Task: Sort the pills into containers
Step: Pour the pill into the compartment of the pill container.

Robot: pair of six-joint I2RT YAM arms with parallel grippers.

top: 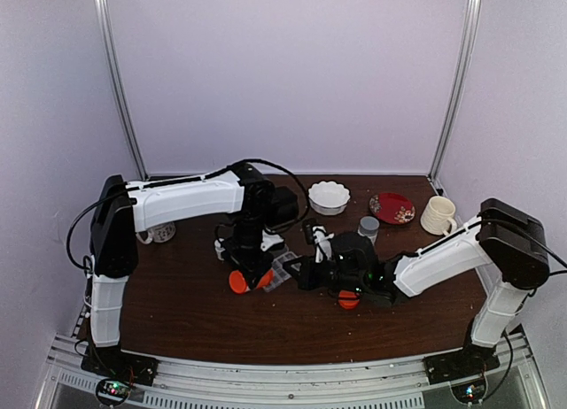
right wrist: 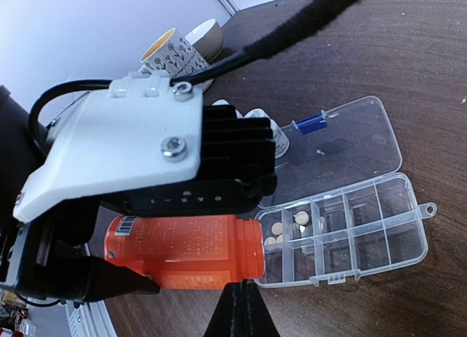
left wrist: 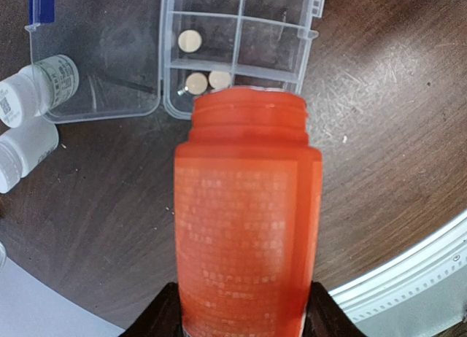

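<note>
Three little pills lie in the clear pill box at the top middle of the left wrist view. One pill sits alone in one small room of the box. Two more sit side by side in the next room down, close to the bottle. The lid of the box is open and lies flat on the brown desk, to the left of the box in this view.

The left pincer holds an orange bottle by its fat body, with one finger on each side. The bottle lies on its side. Its open mouth points at the pill box and sits right at the edge of the box, by the two pills. I cannot tell if the bottle and the box touch.

The right pincer shows at the bottom middle of the right wrist view. Its two fingers are pressed tight together and hold nothing. It is just below the mouth of the bottle, near the left end of the box.

Two small white bottles sit at the left edge of the left wrist view, next to the lid. In the top view an orange cap lies on the desk at the lower middle, by the right arm. Toward the upper right stand a white bowl, a red plate and a cream mug. A clear jar with a grey lid stands just below and left of the plate.
</note>
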